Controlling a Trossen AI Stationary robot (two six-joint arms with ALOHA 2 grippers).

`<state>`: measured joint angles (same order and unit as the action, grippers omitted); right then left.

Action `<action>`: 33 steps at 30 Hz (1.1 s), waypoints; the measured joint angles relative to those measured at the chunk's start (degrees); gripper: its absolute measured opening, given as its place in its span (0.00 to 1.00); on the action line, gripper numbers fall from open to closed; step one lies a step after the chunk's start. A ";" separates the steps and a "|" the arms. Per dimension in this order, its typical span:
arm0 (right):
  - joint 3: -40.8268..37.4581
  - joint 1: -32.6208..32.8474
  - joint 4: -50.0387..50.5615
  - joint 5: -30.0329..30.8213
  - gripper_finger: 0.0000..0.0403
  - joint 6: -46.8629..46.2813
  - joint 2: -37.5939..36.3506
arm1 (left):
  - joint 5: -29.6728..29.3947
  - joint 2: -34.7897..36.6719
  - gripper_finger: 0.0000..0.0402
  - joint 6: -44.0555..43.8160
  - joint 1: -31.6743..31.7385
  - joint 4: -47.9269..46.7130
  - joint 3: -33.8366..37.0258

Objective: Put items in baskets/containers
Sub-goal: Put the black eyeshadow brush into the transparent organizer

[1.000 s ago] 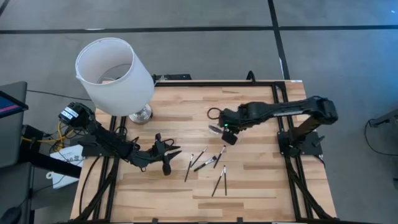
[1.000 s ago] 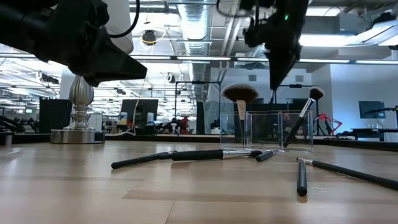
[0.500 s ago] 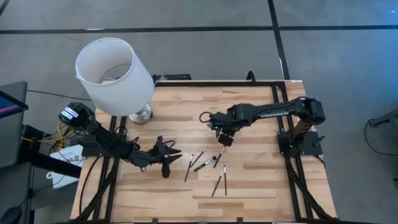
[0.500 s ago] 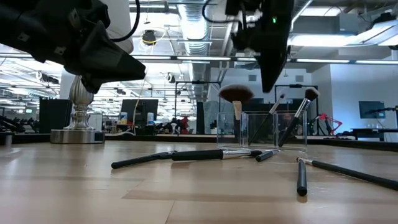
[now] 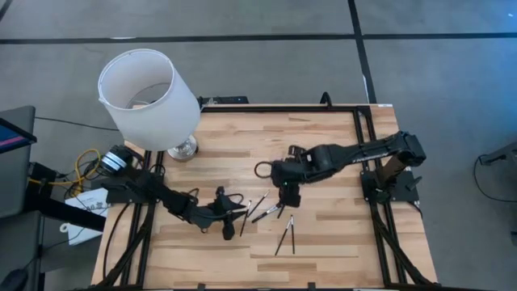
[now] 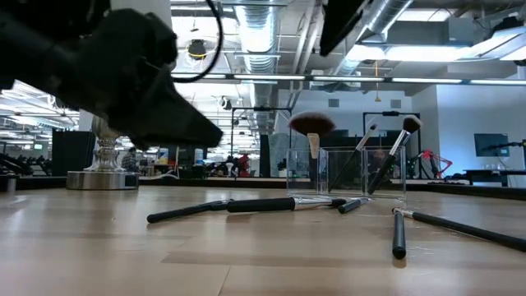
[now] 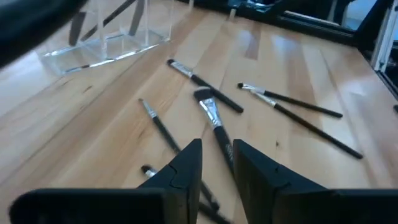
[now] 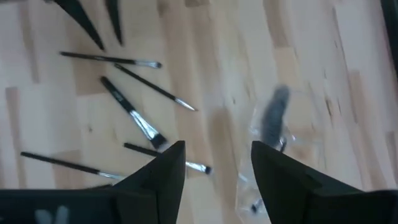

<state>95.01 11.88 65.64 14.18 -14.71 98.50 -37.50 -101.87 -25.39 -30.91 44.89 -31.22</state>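
Note:
Several thin black makeup brushes (image 5: 266,212) lie flat on the wooden table. Three more stand leaning in the small clear container (image 6: 362,174), among them a fluffy-headed one (image 6: 312,125). My left gripper (image 5: 237,208) hovers low at the left end of the loose brushes, open by a narrow gap. In the left wrist view a flat-headed brush (image 7: 211,112) runs toward the gap between its fingers (image 7: 217,158), with no touch showing. My right gripper (image 8: 214,162) is open and empty, raised above the table beside the container (image 8: 280,127).
A big white lampshade (image 5: 149,93) on a metal lamp base (image 6: 103,174) stands at the far left corner. Black frame rails (image 5: 367,137) edge the table. Bare wood lies near the front edge and to the left of the brushes.
My right gripper has opened and let a brush go into the clear container, where it now leans. It then rose and swung toward the table's left. My left gripper has sunk and moved right, toward the loose brushes.

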 joint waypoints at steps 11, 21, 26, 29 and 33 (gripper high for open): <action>0.23 2.50 -0.58 0.29 0.42 0.19 0.02 | 1.00 -4.14 0.35 -3.17 1.93 -6.06 -1.84; 0.23 0.42 -0.32 0.30 0.41 0.19 0.02 | 2.26 -11.64 0.38 -3.93 2.20 -5.55 -6.26; 0.23 0.35 -0.05 -0.09 0.40 0.19 0.02 | 1.82 -12.27 0.38 -3.40 2.17 -6.33 -6.41; 0.23 0.37 -0.09 -0.21 0.39 0.19 0.02 | 2.35 -11.72 0.38 -3.37 2.13 -8.54 -6.17; 0.23 0.50 -0.09 -0.53 0.38 0.16 0.02 | 2.88 -11.49 0.36 -3.77 2.00 -8.43 -4.71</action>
<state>95.24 12.38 65.55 13.65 -14.56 98.52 -34.62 -113.36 -29.16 -28.91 36.47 -35.92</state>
